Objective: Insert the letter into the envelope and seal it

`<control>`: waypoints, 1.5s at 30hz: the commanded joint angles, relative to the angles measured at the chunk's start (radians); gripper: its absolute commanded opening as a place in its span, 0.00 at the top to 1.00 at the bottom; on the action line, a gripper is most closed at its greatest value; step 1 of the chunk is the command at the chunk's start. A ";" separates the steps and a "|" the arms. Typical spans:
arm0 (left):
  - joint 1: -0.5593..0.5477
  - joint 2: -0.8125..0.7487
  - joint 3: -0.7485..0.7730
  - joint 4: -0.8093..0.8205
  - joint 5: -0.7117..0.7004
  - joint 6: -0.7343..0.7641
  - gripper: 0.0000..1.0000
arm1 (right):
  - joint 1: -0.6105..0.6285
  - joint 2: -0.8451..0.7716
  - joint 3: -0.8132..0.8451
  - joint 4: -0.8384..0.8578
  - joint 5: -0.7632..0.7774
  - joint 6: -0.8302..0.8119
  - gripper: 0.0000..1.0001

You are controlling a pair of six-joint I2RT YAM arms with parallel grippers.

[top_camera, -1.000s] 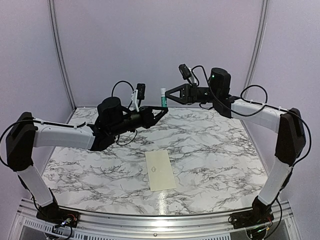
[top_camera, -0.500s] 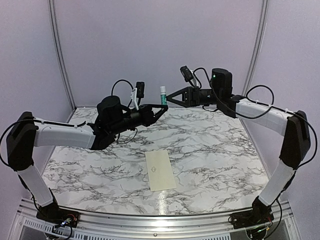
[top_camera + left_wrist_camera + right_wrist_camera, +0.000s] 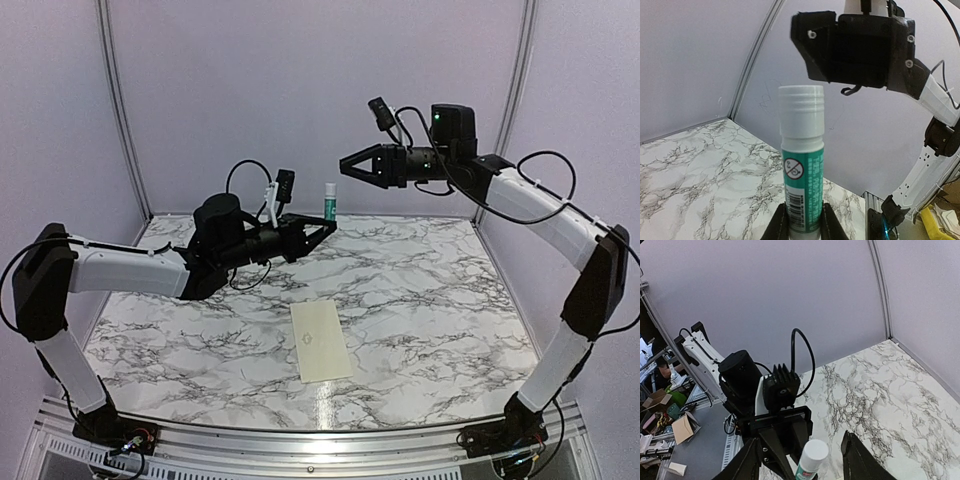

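Envelope: cream envelope (image 3: 320,340) lies flat on the marbled desk (image 3: 430,300), near the front edge and about midway between the two arm bases. Its long side runs roughly front to back, slightly skewed. Nothing touches it.
Letter: cannot be told apart as a separate sheet in any view.
Left gripper: left gripper (image 3: 326,224) reaches out high over the middle of the desk, pinching a glue tube (image 3: 330,201) at its lower end. In the wrist view, the two fingers (image 3: 781,225) press against the base of the tube from either side.
Glue tube: upright, white cap on top, green band with print below. Held high above the middle of the desk, well apart from the envelope.
Right gripper: right gripper (image 3: 343,167) sits raised above and just to the right of the tube, not touching it. Its wrist view shows the fingers (image 3: 856,457) spread wide, with the tube's cap between and below them.
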 commanded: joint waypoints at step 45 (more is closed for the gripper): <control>-0.007 -0.019 0.075 -0.039 0.012 0.040 0.90 | 0.107 0.067 -0.192 0.045 0.004 0.073 1.00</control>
